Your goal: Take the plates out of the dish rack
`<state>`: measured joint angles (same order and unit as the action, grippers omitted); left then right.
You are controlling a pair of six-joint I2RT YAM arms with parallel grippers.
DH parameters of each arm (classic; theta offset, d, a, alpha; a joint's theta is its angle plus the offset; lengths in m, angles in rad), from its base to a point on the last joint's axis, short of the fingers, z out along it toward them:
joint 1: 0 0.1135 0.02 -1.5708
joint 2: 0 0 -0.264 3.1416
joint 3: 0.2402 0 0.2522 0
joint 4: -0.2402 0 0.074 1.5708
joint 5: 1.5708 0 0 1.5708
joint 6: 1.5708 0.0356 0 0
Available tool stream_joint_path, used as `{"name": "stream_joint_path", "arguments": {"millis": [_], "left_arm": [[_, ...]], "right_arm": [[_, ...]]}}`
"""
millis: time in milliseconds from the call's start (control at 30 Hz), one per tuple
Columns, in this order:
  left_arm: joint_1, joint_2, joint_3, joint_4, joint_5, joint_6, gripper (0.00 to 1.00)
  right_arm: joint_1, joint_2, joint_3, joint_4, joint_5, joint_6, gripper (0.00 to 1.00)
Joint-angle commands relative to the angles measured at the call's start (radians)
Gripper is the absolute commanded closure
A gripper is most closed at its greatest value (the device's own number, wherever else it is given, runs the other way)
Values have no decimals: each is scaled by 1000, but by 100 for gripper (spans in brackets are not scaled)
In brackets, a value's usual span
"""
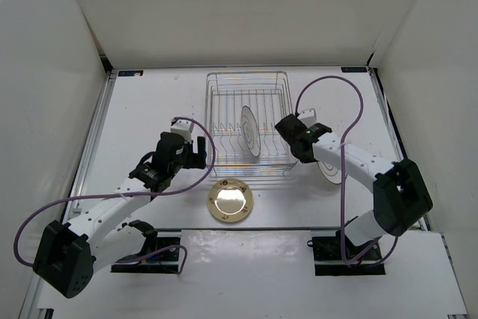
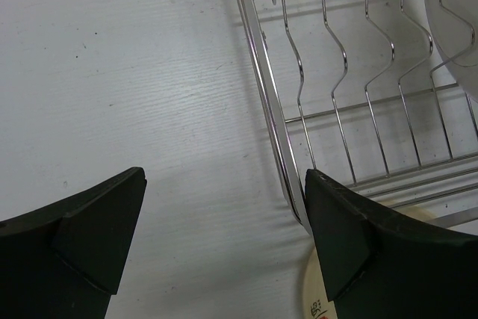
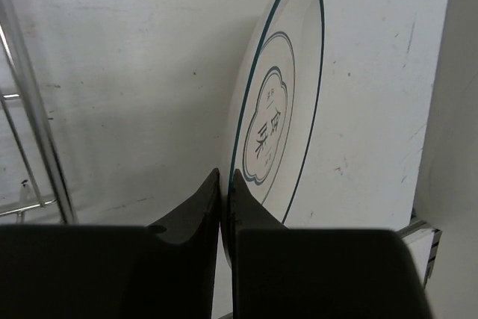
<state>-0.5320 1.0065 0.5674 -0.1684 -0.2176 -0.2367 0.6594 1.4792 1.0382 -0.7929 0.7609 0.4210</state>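
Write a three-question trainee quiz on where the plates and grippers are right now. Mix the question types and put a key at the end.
1. Fill in: the golden-tan plate lies flat on the ____, in front of the dish rack.
2. True or false: the left gripper is shut on a rack wire.
3. The right gripper is shut on: A) the golden-tan plate, B) the rim of a white plate, C) nothing.

Key:
1. table
2. False; its fingers are spread apart with nothing between them.
3. B
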Motion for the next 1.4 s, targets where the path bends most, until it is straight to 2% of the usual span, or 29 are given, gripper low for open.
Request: {"name": "stream_joint_path", "arguments": {"millis": [0, 33, 100, 167, 333, 567, 800, 900, 1033, 1167, 1367], "left_arm": [[12, -5, 25, -23, -6, -7, 2], [13, 0, 29, -25, -6, -6, 2], [13, 1, 28, -25, -5, -9, 1], [18, 4, 29, -26, -3, -10, 1], [21, 0, 26, -26, 0, -13, 1], [26, 1, 26, -29, 6, -16, 1], [29, 0, 28, -28, 7, -21, 1], [29, 1, 28, -28, 11, -21, 1], [33, 4, 26, -29, 14, -23, 1], [33, 4, 26, -28, 17, -24, 1], [41, 3, 28, -29, 21, -26, 1]], "right_arm": [[-20, 1, -23, 27, -26, 74, 99], [-26, 4, -29, 30, -40, 73, 92], [-32, 13, -35, 34, -61, 76, 90], [-43, 12, -38, 43, -92, 68, 83], [-50, -26, -23, 49, -139, 45, 53], [-49, -76, 103, -35, -149, 19, 32], [-50, -138, 230, -89, -155, -8, 30], [-38, -168, 279, -89, -228, -47, 27], [-20, -188, 362, -39, -406, -85, 26], [23, -99, 463, -37, -489, -132, 26], [106, 19, 559, -54, -486, -198, 24]]}}
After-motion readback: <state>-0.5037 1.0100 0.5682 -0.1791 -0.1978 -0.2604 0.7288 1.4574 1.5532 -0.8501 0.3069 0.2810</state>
